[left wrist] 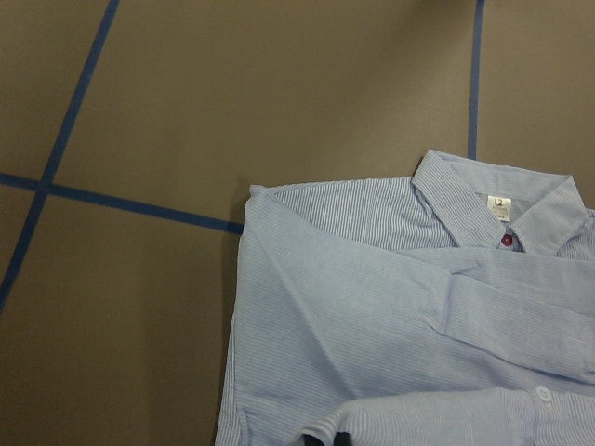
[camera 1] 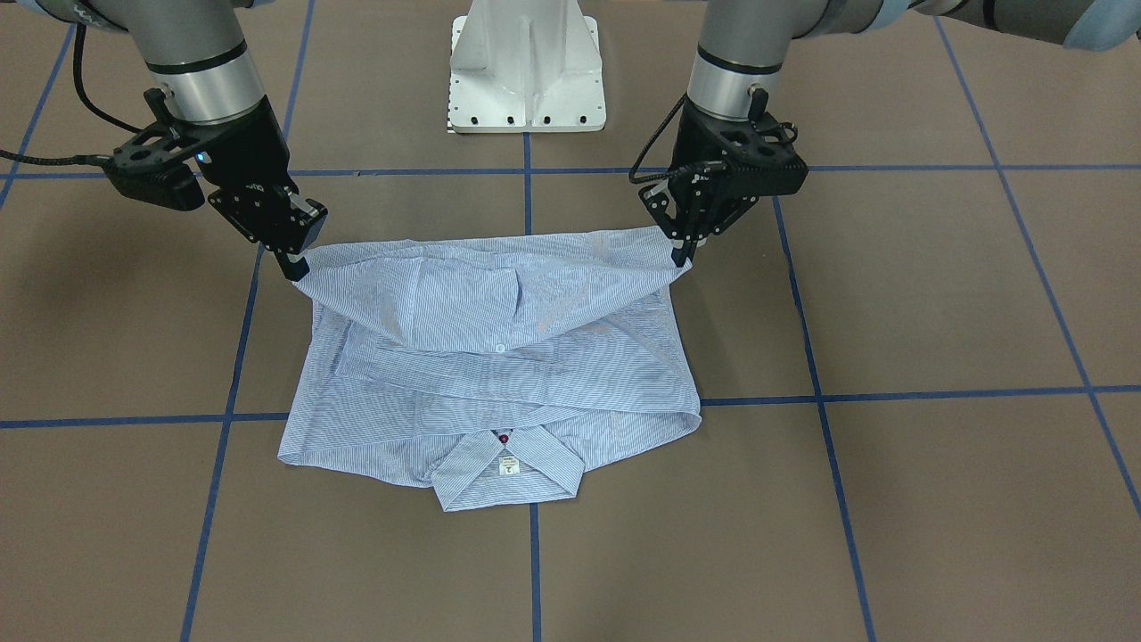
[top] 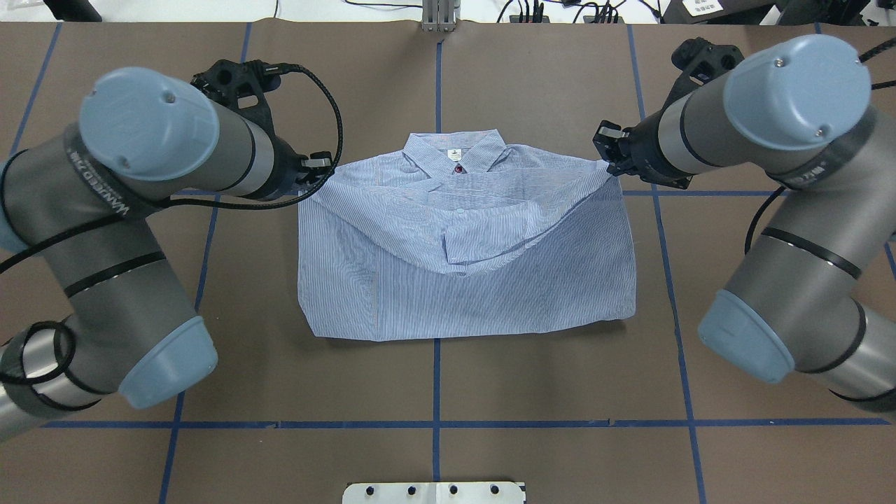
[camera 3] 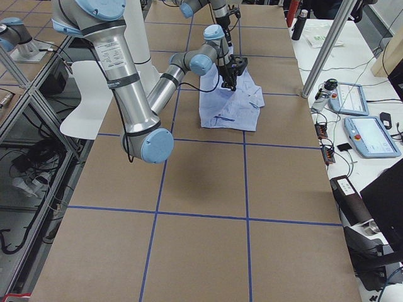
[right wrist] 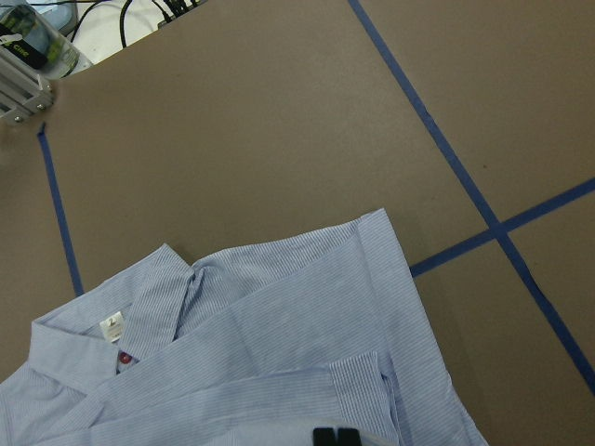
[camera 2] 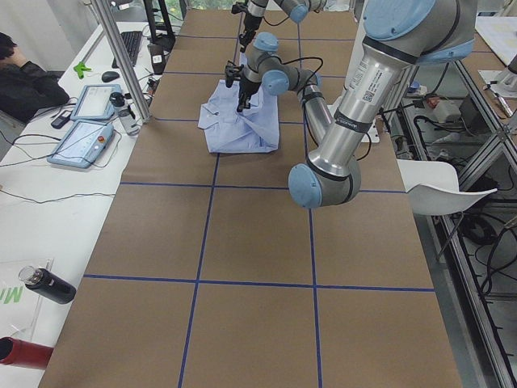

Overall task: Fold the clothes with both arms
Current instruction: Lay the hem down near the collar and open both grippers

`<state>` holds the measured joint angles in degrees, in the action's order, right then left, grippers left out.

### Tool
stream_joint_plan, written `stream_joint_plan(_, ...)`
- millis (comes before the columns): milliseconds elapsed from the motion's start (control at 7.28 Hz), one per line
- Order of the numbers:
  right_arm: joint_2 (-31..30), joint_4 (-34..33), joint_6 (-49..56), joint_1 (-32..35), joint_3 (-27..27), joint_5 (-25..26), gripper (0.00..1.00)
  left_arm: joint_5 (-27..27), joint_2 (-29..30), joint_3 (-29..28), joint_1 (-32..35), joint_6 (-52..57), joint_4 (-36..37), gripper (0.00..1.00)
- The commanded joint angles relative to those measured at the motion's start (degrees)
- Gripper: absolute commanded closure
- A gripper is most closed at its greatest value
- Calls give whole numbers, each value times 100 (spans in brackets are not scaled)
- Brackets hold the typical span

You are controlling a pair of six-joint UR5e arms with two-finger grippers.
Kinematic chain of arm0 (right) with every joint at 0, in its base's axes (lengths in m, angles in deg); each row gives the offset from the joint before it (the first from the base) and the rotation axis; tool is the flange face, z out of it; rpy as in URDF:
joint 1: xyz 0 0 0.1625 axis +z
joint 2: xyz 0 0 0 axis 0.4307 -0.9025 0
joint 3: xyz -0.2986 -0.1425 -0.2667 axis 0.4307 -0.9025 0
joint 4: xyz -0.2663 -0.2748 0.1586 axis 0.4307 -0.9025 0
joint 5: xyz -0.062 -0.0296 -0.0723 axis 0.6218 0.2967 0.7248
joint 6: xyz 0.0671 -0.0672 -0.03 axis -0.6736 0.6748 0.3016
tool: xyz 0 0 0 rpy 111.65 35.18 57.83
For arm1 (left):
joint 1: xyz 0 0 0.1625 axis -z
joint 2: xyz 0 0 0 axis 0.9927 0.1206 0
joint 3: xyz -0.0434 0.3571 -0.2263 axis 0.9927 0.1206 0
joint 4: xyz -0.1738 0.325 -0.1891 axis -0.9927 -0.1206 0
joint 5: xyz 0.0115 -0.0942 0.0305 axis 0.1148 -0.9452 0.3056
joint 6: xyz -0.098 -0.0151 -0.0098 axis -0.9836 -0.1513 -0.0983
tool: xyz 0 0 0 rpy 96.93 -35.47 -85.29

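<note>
Shirt [camera 1: 499, 357] corners — inside left gripper [camera 1: 685, 252], right gripper [camera 1: 296, 267] (raised)

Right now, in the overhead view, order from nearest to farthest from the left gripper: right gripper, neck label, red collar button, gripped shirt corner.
1. Shirt corner, in the left gripper.
2. Neck label and red collar button, mid-collar: too close to call.
3. Right gripper, opposite side.
</note>
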<state>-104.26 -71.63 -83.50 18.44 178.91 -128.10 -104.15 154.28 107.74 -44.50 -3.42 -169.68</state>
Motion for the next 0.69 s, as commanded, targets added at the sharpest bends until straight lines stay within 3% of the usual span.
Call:
stream_joint_plan(0,289,1,386,166,-718,1,100,58,233,-1022,230,381,-648,100)
stream_joint_plan(137,351,105,457,158,-1191,9,100,240,330,-1662,221,391,-1094,100)
stream_joint_plan(275,499,724,466,114,-1978,1,100,260,557,-2539,195,435,-1647,100)
stream_joint_plan(412,492,1487,554,70,-2630,-8,100,260,594,-3017,195,749,-1991,100)
stream_joint_plan(550,405,1878,676,70,-2845,-17,100,260,560,-3205,203,1117,-2082,100)
